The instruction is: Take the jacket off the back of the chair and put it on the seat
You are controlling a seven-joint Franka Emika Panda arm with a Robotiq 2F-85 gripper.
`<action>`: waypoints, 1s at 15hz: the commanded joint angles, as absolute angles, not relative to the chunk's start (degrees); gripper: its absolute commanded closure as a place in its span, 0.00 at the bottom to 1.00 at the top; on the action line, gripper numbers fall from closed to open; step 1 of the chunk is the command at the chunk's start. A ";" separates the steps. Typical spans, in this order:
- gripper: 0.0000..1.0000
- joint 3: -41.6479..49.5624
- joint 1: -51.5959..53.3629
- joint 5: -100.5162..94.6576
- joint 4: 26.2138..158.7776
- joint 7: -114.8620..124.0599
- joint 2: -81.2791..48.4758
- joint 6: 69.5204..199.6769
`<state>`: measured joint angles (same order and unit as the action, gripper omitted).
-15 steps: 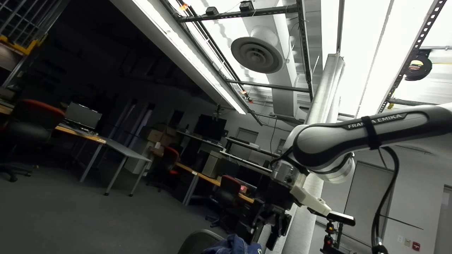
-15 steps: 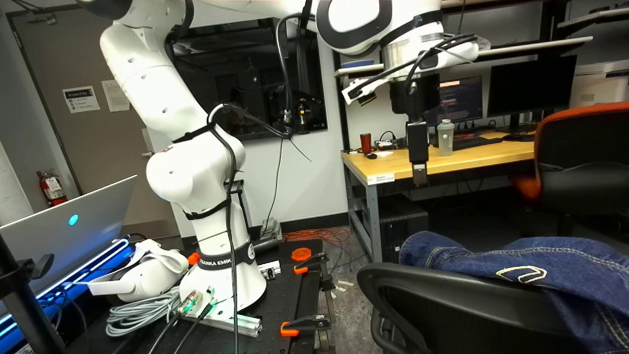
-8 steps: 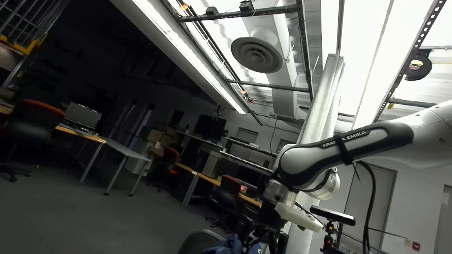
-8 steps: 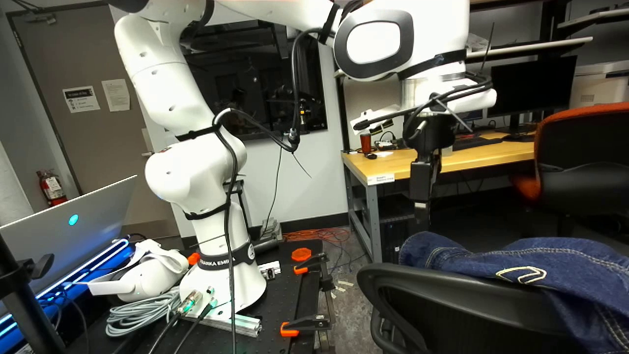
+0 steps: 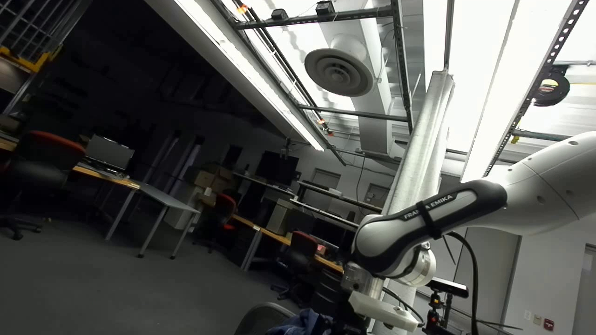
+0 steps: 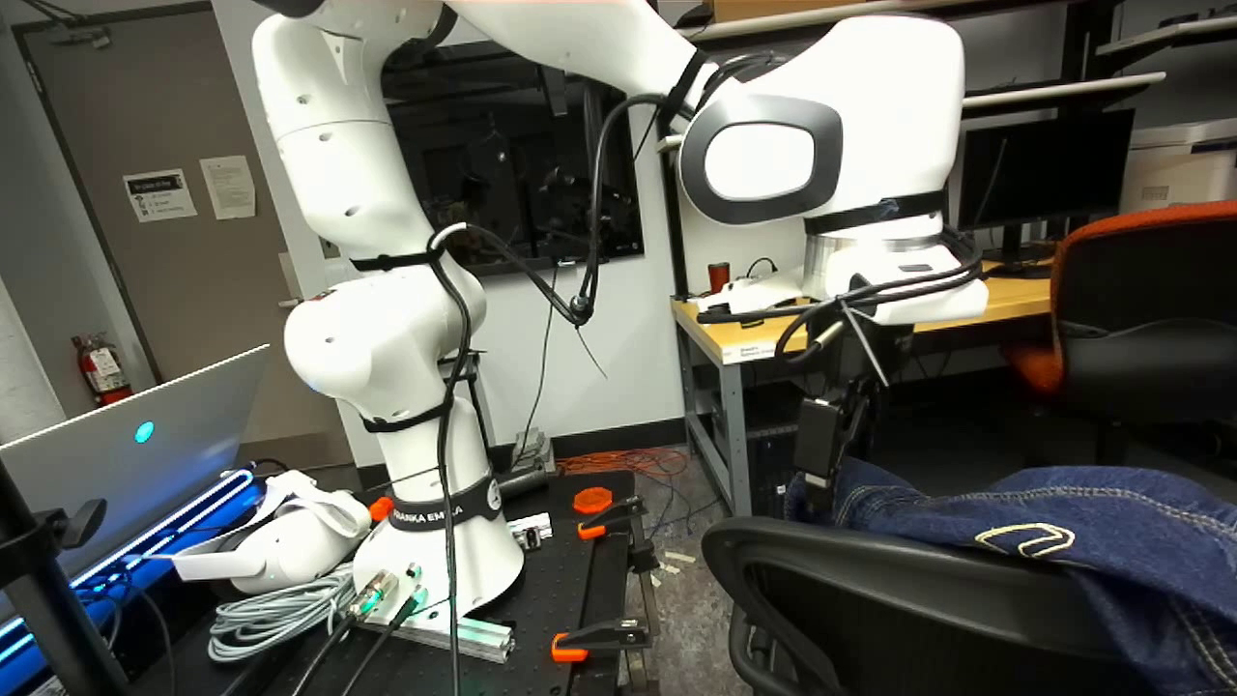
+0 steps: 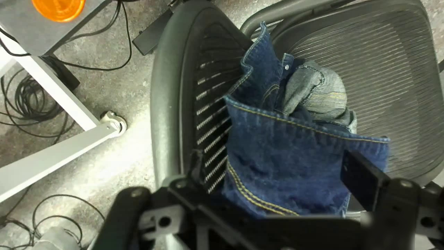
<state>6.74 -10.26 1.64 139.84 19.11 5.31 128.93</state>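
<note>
The blue denim garment (image 7: 288,166) with yellow stitching lies over the chair back (image 7: 166,114); part of it, with a paler inner side, reaches over the mesh seat (image 7: 378,69). It also shows in both exterior views (image 6: 1140,522) (image 5: 298,321), cut off by the frame. My gripper (image 7: 274,165) is open, fingers wide apart, with denim in view between them. Its left finger is over the back's mesh, its right finger over the denim's right part. In an exterior view a fingertip (image 6: 819,483) overlaps the denim's left end at the chair back's top; I cannot tell whether it touches.
A black table (image 6: 580,570) with orange clamps (image 6: 570,648) holds the robot base, beside the chair. A laptop (image 6: 145,435) and a white headset (image 6: 300,541) are at its left. A wooden desk (image 6: 763,329) and an orange chair (image 6: 1150,290) stand behind.
The arm has come down and moved toward the chair. The gripper has gone from well above the denim to its level at the chair back. The denim and chair have not moved.
</note>
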 commanded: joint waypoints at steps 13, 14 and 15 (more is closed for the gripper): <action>0.04 7.03 -8.26 0.74 136.56 21.11 -1.21 135.55; 0.26 7.00 -8.12 0.77 136.37 21.05 -1.56 135.71; 0.28 7.03 -8.01 0.59 136.23 20.98 -1.74 135.91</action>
